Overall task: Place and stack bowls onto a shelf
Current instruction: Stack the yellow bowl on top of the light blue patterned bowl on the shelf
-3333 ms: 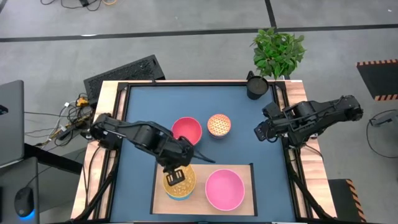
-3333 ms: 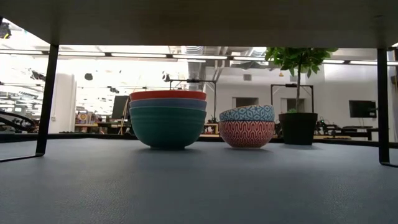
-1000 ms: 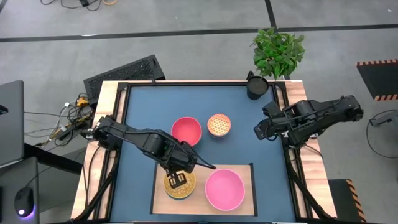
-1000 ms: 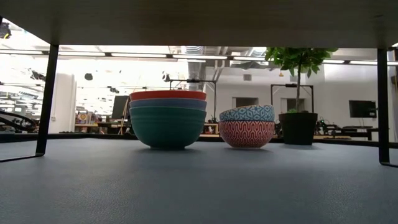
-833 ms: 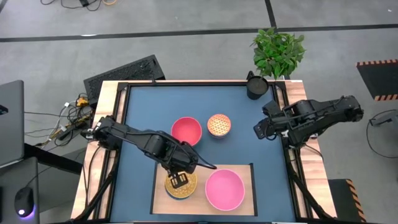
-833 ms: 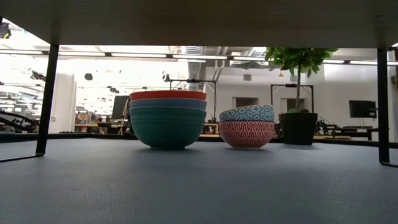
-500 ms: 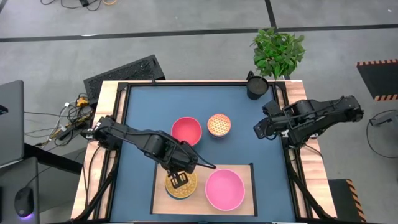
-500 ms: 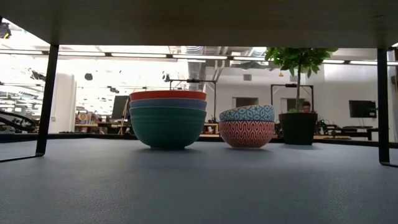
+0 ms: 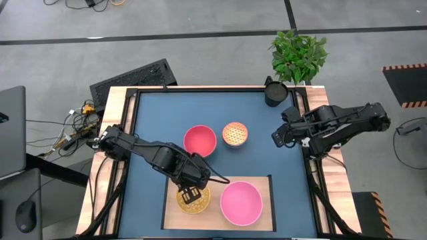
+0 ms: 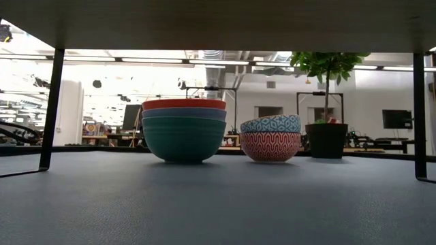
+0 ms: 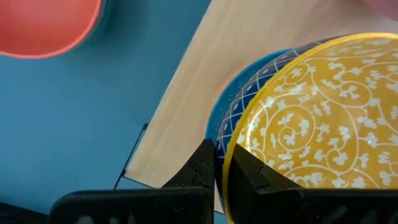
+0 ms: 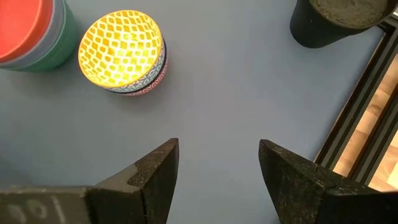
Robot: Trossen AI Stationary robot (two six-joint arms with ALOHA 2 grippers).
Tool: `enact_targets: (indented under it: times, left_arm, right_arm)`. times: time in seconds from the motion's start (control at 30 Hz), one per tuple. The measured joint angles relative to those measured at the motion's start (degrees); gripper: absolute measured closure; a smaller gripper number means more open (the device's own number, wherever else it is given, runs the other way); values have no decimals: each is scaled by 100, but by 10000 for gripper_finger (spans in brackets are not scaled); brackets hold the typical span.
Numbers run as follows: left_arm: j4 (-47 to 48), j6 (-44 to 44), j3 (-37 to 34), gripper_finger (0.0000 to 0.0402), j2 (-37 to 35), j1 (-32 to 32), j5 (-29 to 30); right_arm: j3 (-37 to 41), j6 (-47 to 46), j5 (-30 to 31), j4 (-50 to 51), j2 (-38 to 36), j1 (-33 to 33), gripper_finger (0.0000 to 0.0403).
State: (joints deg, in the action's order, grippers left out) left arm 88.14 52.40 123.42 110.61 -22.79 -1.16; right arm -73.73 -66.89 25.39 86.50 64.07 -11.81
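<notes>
A small bowl (image 9: 193,199), yellow with a white scroll pattern inside and blue lattice outside, is over the left end of the pale wooden shelf (image 9: 267,183), with my left gripper (image 9: 191,194) shut on it. A wide pink bowl (image 9: 241,203) sits on the shelf's right half. On the blue tabletop stand a stack with a red bowl on top (image 9: 200,140) and a smaller stack topped by an orange-lattice bowl (image 9: 235,134). My right gripper (image 9: 275,140) hangs open above the table's right side, holding nothing. My left gripper pinches the yellow bowl's rim (image 11: 232,151), one finger (image 11: 252,175) inside the bowl and the other finger (image 11: 202,167) against its blue outer wall. The fingers come from above, pointing steeply down. The bowl tilts a little over the shelf; whether its base rests there I cannot tell.
A dark pot (image 9: 275,92) stands at the table's far right corner, with a plant (image 9: 298,55) growing from it. In the low view the shelf's underside (image 10: 218,24) spans the top on thin dark legs (image 10: 51,109). Bare blue tabletop lies between the stacks and the pot.
</notes>
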Motion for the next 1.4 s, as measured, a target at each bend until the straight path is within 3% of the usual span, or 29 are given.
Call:
enact_targets:
  times: [1.4]
  left_arm:
    - [-46,433,9,401,-190,-61,260]
  right_arm:
    - [0,142,17,-2,-1,72,154]
